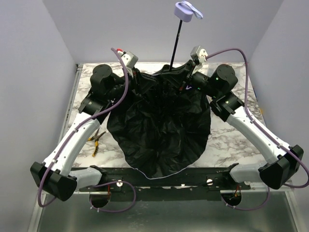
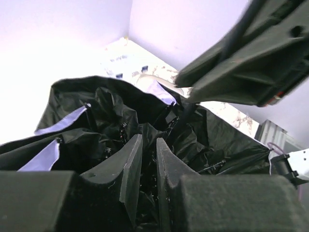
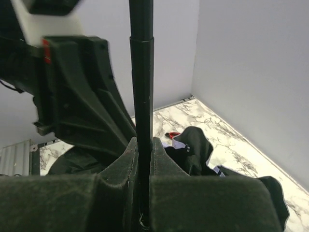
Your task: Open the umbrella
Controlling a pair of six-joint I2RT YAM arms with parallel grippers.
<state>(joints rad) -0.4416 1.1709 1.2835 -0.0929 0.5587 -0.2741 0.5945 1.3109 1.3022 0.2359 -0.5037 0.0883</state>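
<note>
Finds the umbrella (image 1: 159, 135) sprawled over the middle of the marble table (image 1: 217, 145), black lining up, crumpled in loose folds, with a thin pale rim at the near edge. Sees its thin black shaft (image 1: 177, 43) rising at a tilt from the far part of the canopy to the small lavender handle (image 1: 187, 10), high against the back wall. Catches the right gripper (image 3: 143, 145) pinched tight on that shaft, one finger on each side, with no gap. Places the left gripper (image 2: 148, 145) just beside it across the shaft, tips sunk among black folds and ribs, with fingers drawn close and a narrow slit between them; cannot tell whether cloth or rib sits in the pinch. Notes yellow-handled pliers (image 1: 96, 139) on the marble left of the canopy, and a red-handled cutter (image 3: 173, 134) on the marble beyond the black cloth in the right wrist view.
</note>
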